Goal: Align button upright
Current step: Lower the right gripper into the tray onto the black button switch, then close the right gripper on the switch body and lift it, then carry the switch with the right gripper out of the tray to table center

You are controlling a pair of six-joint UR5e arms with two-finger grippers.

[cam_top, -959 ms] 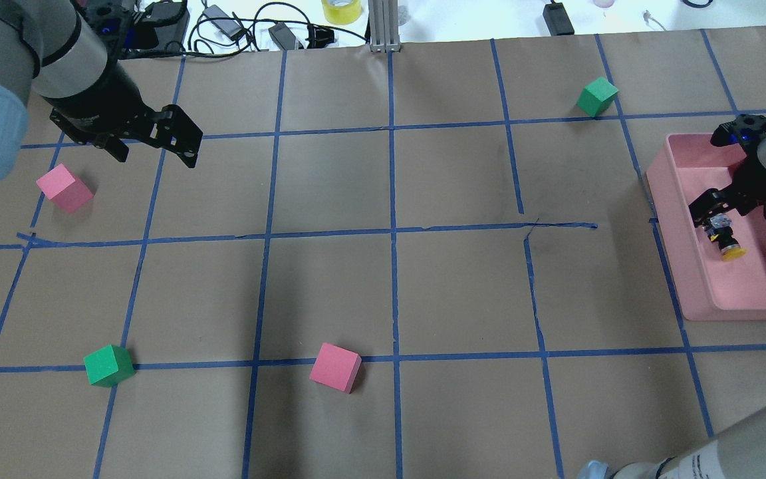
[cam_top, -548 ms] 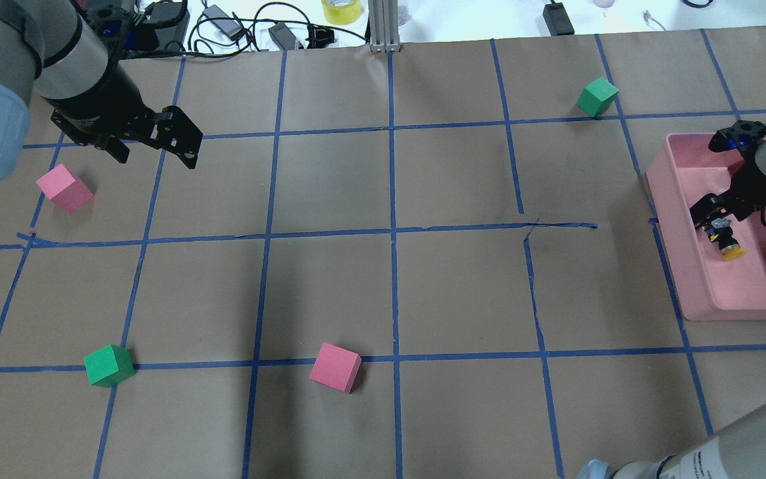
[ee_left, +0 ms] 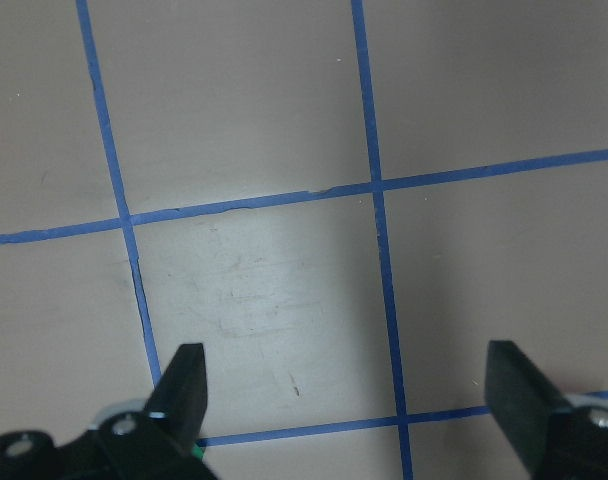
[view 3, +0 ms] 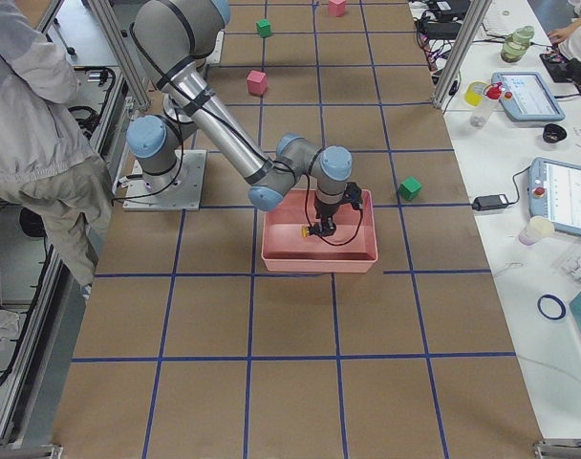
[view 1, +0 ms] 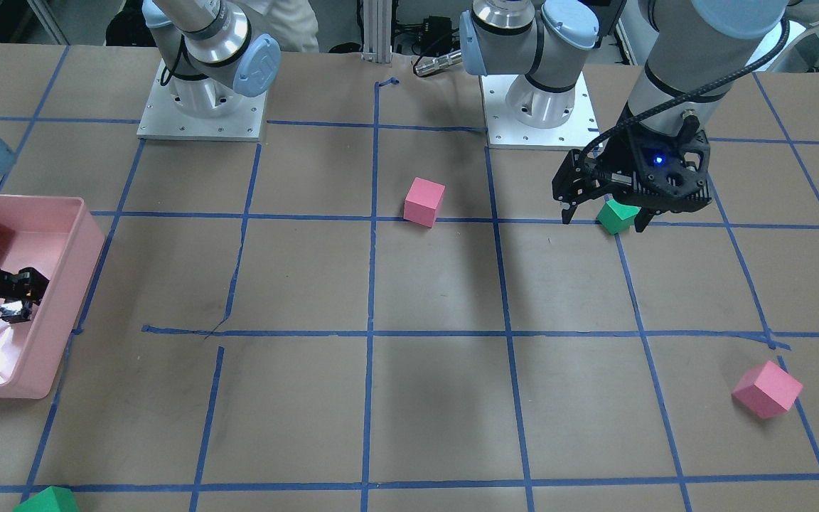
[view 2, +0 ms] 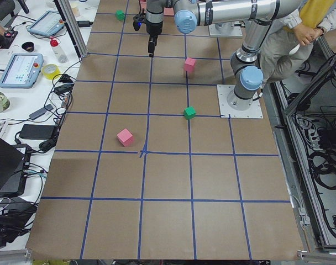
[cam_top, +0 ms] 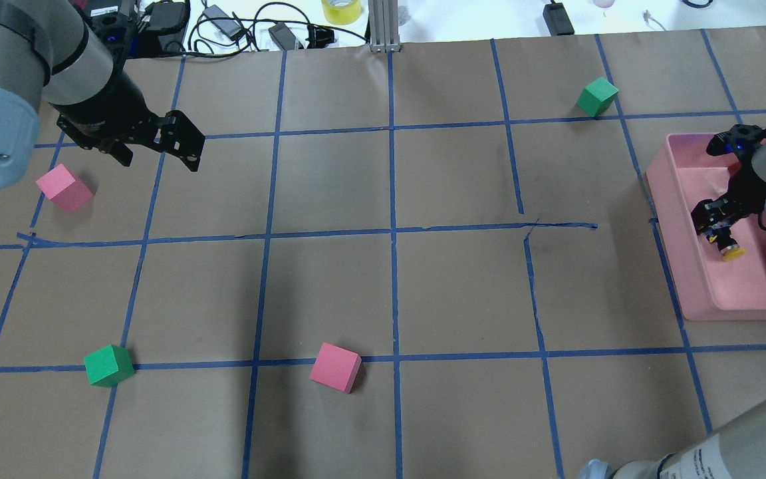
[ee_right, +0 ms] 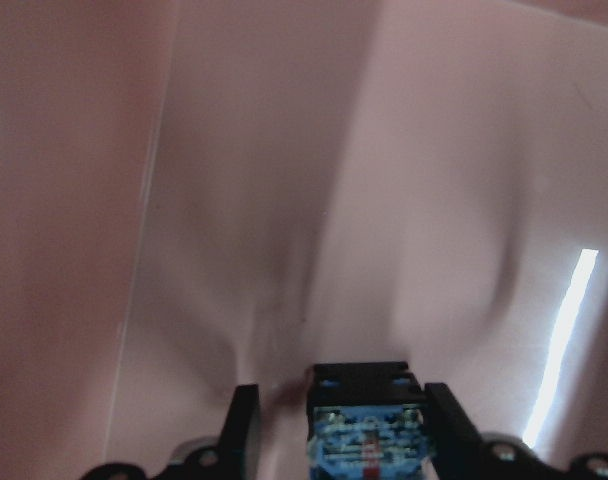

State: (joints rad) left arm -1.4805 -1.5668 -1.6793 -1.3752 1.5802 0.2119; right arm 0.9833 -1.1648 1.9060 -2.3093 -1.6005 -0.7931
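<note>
The button (cam_top: 729,243) has a yellow cap, a black body and a contact block. My right gripper (cam_top: 717,225) is closing on it inside the pink bin (cam_top: 663,199), with the cap tilted down toward the robot's side. In the right wrist view the block (ee_right: 369,440) sits between the fingers (ee_right: 242,425) and the cap is hidden. The exterior right view shows the yellow cap (view 3: 307,230) below the gripper (view 3: 320,226). My left gripper (cam_top: 157,150) is open and empty, held above the far left of the table; it also shows in the left wrist view (ee_left: 349,400).
Foam cubes lie on the brown paper: pink (cam_top: 64,188) near the left gripper, green (cam_top: 109,364), pink (cam_top: 335,367) and green (cam_top: 597,95). The bin's walls (view 1: 86,249) surround the right gripper. Cables and tape rolls lie past the far edge.
The right gripper has come down over the button inside the bin, and the button has stayed where it lay. The left arm has shifted slightly.
</note>
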